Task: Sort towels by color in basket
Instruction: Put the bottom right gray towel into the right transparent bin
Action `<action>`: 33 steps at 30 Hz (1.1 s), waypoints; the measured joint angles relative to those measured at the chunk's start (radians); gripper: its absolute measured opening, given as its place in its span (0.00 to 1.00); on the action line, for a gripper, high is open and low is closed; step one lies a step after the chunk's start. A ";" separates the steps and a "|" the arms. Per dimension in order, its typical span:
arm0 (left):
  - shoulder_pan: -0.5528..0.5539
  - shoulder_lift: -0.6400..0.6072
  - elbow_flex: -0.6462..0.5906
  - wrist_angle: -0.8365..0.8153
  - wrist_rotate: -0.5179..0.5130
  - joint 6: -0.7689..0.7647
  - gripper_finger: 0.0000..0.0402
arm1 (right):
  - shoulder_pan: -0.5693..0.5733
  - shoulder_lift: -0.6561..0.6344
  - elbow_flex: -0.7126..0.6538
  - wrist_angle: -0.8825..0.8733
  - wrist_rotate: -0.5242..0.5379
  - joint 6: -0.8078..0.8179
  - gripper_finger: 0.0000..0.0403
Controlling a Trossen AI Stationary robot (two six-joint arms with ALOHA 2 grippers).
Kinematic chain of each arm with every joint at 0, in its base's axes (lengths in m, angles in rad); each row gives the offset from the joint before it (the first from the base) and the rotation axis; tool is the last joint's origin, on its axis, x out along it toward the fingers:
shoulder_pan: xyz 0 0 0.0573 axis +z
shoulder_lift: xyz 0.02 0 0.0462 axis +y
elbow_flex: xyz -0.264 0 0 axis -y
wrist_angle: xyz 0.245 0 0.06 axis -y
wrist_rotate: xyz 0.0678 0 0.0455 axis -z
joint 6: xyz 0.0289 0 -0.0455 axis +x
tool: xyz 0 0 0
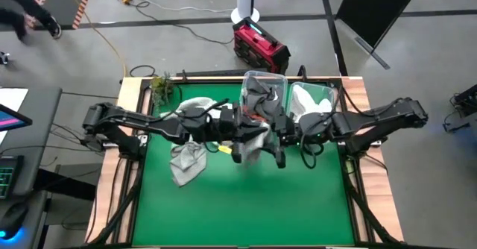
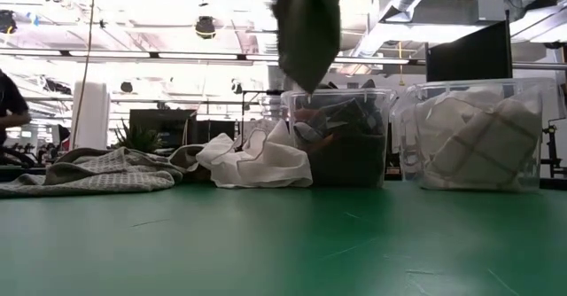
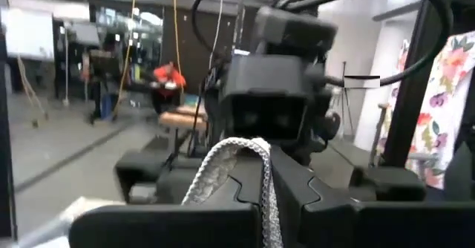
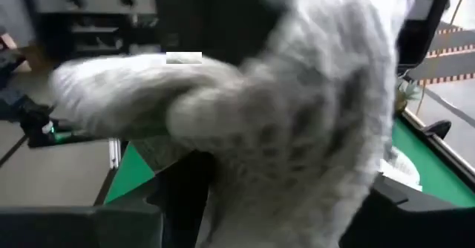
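Item, nearest your lens: a grey towel (image 4: 297, 122) filling the right wrist view, hanging long-axis down above the green surface (image 1: 246, 212) and pinched at its top fold (image 3: 234, 166) in your left pincer (image 1: 240, 133), while your right pincer (image 1: 282, 139) sits just beside it, whether parted or closed you cannot tell. Item: dark-towel bin (image 2: 341, 136) directly behind the hanging towel, white-towel bin (image 2: 474, 136) beside it to the right, both near. Item: loose towels (image 1: 186, 162) heaped left; open surface lies in front.
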 joint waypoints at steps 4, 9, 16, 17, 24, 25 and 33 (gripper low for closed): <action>-0.007 0.033 0.079 0.006 -0.002 0.054 0.00 | 0.000 0.000 0.021 0.021 0.026 0.000 0.63; -0.007 0.022 0.094 0.013 -0.003 0.049 0.03 | 0.005 -0.015 0.026 0.050 0.051 -0.001 0.41; -0.024 0.017 0.094 0.006 -0.041 0.054 0.15 | 0.006 -0.027 0.026 0.046 0.050 -0.048 0.08; -0.028 0.017 0.094 -0.004 -0.064 0.055 0.17 | 0.006 -0.027 0.026 0.043 0.050 -0.047 0.08; -0.029 -0.025 0.094 -0.113 -0.158 0.047 0.39 | 0.006 -0.066 0.026 -0.078 0.052 -0.036 0.09; -0.029 -0.043 0.094 -0.147 -0.161 0.047 0.41 | 0.006 -0.083 0.026 -0.101 0.057 -0.029 0.09; -0.023 -0.191 0.094 -0.354 -0.239 0.033 0.47 | 0.004 -0.257 0.026 -0.267 0.280 -0.026 0.09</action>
